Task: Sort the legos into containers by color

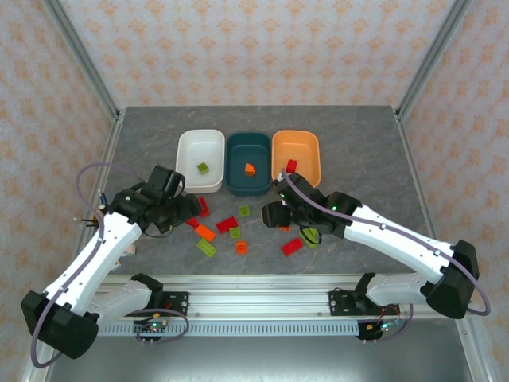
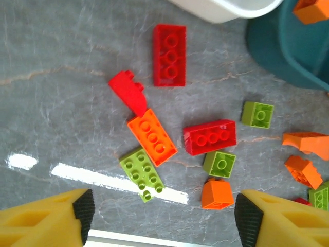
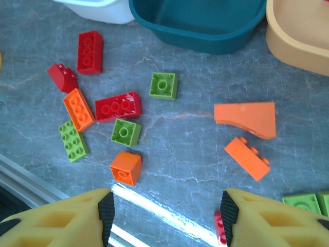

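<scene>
Legos (image 2: 152,136) loose on table (image 1: 358,159) just before the containers (image 1: 248,189); left gripper (image 2: 165,216) and right gripper (image 3: 164,216) both spread, empty, above them; best to take an isolated brick, avoiding the touching orange-lime pair (image 2: 146,154); close across short sides, squarely; hard to read: red brick (image 3: 219,226) half under right finger (image 3: 272,218); lime pieces (image 3: 306,201) cut by frame edge.

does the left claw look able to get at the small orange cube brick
Probably yes: the left claw is open and empty, and the orange cube lies ahead of it with nothing on top; a green brick sits close beside it.
</scene>
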You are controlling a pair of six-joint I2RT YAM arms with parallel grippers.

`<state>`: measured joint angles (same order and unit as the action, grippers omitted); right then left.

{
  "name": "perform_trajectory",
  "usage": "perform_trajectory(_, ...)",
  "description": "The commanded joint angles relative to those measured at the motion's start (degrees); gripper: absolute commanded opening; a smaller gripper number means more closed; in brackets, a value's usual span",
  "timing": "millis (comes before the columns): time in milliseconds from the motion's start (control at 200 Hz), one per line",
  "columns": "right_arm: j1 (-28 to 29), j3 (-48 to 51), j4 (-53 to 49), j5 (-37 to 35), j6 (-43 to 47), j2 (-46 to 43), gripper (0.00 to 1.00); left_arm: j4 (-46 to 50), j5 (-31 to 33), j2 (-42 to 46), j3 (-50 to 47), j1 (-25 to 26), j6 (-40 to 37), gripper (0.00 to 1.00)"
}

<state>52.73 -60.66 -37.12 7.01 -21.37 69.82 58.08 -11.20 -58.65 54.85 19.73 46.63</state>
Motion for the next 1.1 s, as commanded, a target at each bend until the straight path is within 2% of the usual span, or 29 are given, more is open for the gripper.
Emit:
perform_trajectory(0,0.31,-0.33,3.46,-0.84,0.77,0.86,0.59,-0.79,-0.6,-0.67,-3.65,0.27,6.54,0.68)
perform_trajectory(160,1.13,3.87,15.19,7.5,2.41,1.87,0.62,-10.01,1.88,-4.86,-10.4,3.59,17.98,0.67)
perform_trajectory(310,2.15,3.25,19.39,8.55,2.02,3.71,0.68,-15.08,3.26,-10.91,-12.64,4.94,24.21,0.71)
perform_trajectory(706,2.15,3.28,17.04,8.21,1.49,3.67,0.7,-21.32,5.14,-21.52,-12.22,4.95,28.07,0.72)
perform_trajectory(1096,2.17,4.11,16.29,7.41,1.08,3.68,0.7,-22.8,5.49,-27.53,-10.39,5.05,29.07,0.57)
